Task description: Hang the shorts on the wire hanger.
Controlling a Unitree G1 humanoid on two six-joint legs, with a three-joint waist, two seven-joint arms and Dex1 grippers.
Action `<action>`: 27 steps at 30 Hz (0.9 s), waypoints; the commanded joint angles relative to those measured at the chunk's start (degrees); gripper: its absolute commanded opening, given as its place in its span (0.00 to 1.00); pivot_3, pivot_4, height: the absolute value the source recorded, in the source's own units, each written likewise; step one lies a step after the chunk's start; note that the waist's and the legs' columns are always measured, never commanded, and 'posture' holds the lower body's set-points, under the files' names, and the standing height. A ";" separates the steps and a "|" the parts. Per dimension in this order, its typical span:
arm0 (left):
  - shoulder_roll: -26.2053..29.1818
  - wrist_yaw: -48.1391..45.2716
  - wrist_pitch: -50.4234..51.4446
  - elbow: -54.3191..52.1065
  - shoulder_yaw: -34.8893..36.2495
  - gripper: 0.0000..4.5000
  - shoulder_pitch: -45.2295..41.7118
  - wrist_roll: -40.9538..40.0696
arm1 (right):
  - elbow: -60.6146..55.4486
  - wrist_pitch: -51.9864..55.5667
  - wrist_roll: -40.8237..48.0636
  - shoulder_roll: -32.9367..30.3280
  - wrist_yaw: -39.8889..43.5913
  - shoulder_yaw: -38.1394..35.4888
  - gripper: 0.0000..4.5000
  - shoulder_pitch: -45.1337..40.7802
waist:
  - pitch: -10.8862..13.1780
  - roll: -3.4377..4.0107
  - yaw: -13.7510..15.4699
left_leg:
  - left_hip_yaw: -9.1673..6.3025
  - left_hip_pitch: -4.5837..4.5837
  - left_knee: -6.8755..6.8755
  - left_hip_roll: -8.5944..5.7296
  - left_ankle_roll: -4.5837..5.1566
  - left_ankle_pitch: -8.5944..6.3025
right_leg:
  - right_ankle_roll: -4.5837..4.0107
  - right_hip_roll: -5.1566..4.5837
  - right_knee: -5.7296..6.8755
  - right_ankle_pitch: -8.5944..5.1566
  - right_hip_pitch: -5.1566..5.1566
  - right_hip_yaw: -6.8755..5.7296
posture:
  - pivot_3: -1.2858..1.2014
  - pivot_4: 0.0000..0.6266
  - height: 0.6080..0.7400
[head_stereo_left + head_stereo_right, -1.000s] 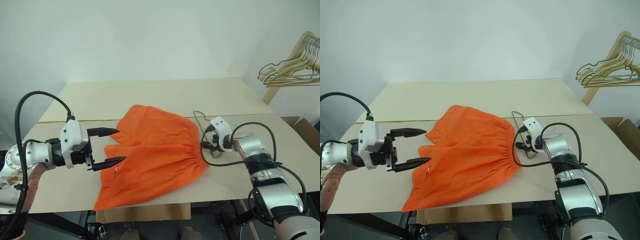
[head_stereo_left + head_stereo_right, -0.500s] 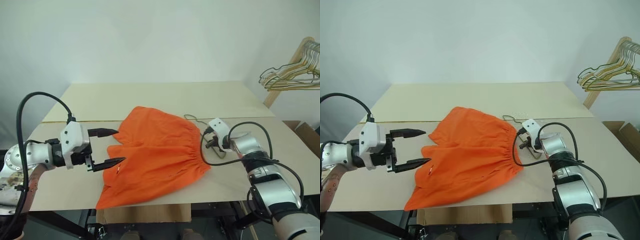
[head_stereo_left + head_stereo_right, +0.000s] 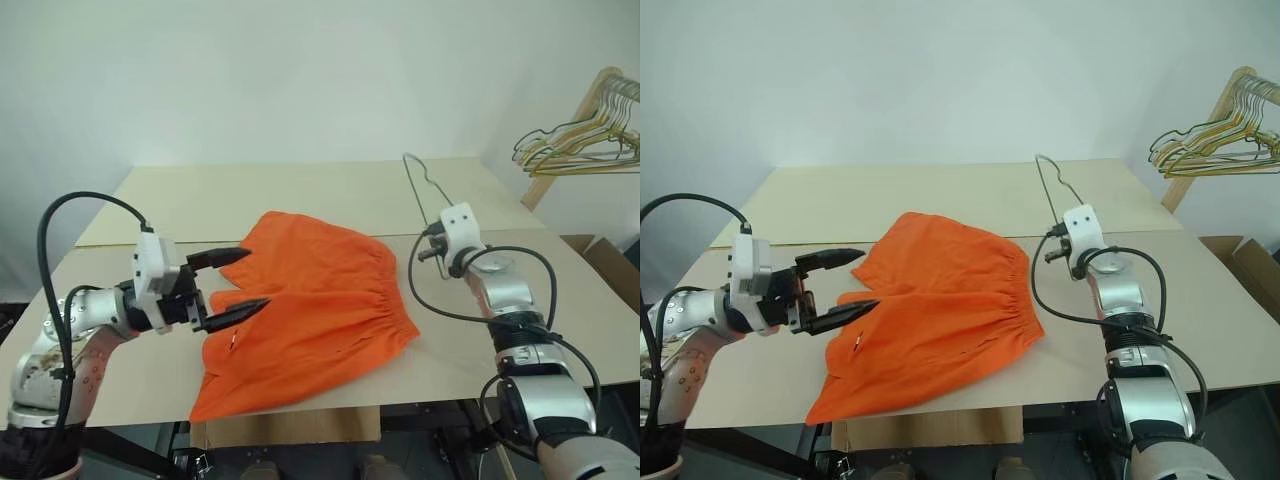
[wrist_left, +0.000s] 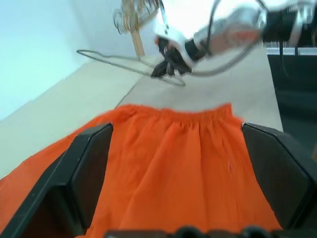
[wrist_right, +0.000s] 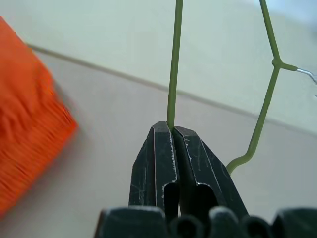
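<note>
The bright orange fabric shorts (image 3: 305,310) are spread flat on the pale beige worktop (image 3: 330,195), one leg reaching its near edge. The left hand (image 3: 232,283) is held with fingers apart above the shorts' left side. The right hand (image 5: 173,136) is clamped on the thin grey-green wire hanger (image 3: 424,193), raised above the worktop. Yellowish wire hangers (image 3: 580,145) hang far right.

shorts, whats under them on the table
The orange shorts lie flat on the pale table, with the front leg hem hanging over its near edge. Only tabletop shows around them; whatever is beneath the fabric is covered and cannot be seen.
</note>
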 commanded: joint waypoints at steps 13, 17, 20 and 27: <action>-15.74 20.87 7.45 9.11 1.27 1.00 -18.54 -15.37 | -28.31 -37.36 -9.56 10.44 -3.13 14.28 0.01 14.44 | -0.01 -0.02 0.25 | -0.17 -0.06 0.06 -0.12 -0.02 0.01 | 0.04 -0.01 -0.06 0.06 0.04 -0.01 | 0.55 0.00 1.00; -15.69 19.98 7.93 9.29 1.56 1.00 -19.21 -16.14 | -27.78 -38.81 -11.59 10.66 -3.73 15.36 0.01 15.86 | -0.01 -0.02 0.32 | -0.16 -0.04 0.06 -0.11 -0.03 0.02 | 0.02 0.01 -0.04 0.06 0.04 -0.02 | 0.54 0.00 1.00; -15.27 19.80 8.38 9.70 1.54 1.00 -18.98 -15.75 | -26.65 -39.68 -12.36 10.30 -4.15 15.11 0.01 15.90 | -0.01 -0.02 0.30 | -0.15 -0.03 0.06 -0.12 -0.05 0.02 | 0.02 0.01 -0.05 0.06 0.05 -0.02 | 0.54 0.00 1.00; -16.63 20.05 7.15 10.97 0.90 0.52 -19.75 -14.60 | -23.21 -42.44 -17.04 8.07 -5.39 16.07 0.00 15.29 | -0.01 -0.03 0.22 | -0.15 -0.02 0.06 -0.12 -0.04 0.02 | 0.02 0.01 -0.08 0.05 0.08 -0.02 | 0.54 0.00 1.00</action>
